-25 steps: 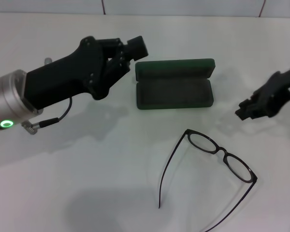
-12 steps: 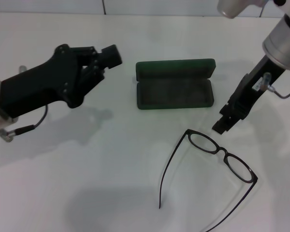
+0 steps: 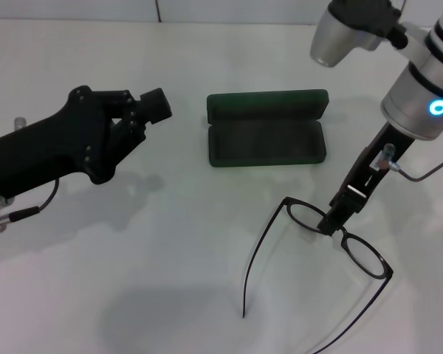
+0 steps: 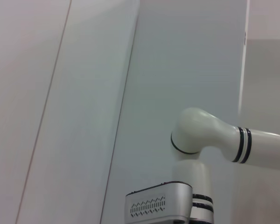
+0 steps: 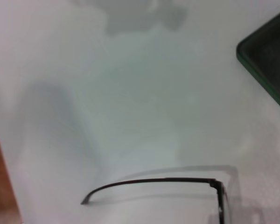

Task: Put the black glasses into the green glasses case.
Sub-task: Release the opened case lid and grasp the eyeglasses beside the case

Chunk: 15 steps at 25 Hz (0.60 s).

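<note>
The black glasses (image 3: 362, 253) lie open on the white table, lenses at the front right and both temple arms stretched toward the front. One temple (image 5: 154, 182) shows in the right wrist view. The green glasses case (image 3: 266, 140) lies open behind them, lid raised at the back and nothing inside; its corner (image 5: 270, 60) appears in the right wrist view. My right gripper (image 3: 332, 221) points steeply down, its tip right at the frame beside the bridge. Off to the left of the case, my left gripper (image 3: 153, 105) hovers above the table, shut and holding nothing.
The white table (image 3: 170, 258) reaches back to a light wall. My right arm's silver forearm with a blue light (image 3: 428, 96) hangs over the table's right side. The left wrist view shows only the wall and a white arm joint (image 4: 200, 135).
My right arm has swung in from the right edge and dropped its gripper down onto the glasses. The left gripper has drawn back leftward, away from the case.
</note>
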Each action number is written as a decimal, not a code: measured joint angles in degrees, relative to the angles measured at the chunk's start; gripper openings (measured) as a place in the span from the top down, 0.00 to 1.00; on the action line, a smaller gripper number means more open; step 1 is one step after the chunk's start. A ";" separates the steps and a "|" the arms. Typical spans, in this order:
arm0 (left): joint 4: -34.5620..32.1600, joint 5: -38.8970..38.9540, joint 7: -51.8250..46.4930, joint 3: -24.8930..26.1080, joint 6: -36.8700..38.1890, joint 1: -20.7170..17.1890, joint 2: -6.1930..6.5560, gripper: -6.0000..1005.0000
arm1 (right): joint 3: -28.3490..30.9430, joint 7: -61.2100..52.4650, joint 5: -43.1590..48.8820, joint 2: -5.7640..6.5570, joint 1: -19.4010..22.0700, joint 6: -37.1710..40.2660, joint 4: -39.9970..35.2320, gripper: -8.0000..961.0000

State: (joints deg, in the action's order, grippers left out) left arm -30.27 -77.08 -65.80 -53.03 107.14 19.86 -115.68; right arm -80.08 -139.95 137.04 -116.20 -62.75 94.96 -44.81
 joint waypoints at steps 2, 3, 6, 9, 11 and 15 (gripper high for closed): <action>0.01 -0.33 0.21 0.01 0.00 -0.04 0.01 0.97 | -0.67 -0.50 -0.17 0.00 0.04 -0.50 0.17 0.49; 0.02 -0.47 0.28 0.01 0.00 -0.06 0.02 0.97 | -0.85 -0.71 -0.29 0.00 0.03 -0.66 0.22 0.49; 0.09 -0.66 0.39 -0.03 0.00 -0.08 -0.01 0.97 | -1.92 -1.22 -0.96 0.01 0.16 -1.40 0.69 0.49; 0.12 -0.85 0.73 -0.05 0.00 -0.12 -0.22 0.98 | -4.00 -1.71 -1.73 0.01 0.20 -2.51 1.58 0.49; 0.13 -1.19 0.89 -0.02 0.00 -0.20 -0.33 0.98 | -6.09 -2.45 -2.24 0.01 0.22 -3.51 1.97 0.49; 0.21 -1.52 1.02 -0.05 0.00 -0.25 -0.39 0.97 | -8.39 -3.44 -2.49 0.01 0.39 -5.17 2.41 0.49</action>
State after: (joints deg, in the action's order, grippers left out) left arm -30.07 -78.60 -64.77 -53.08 107.14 19.61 -116.07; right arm -88.47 -143.39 134.55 -116.19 -62.36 89.79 -42.40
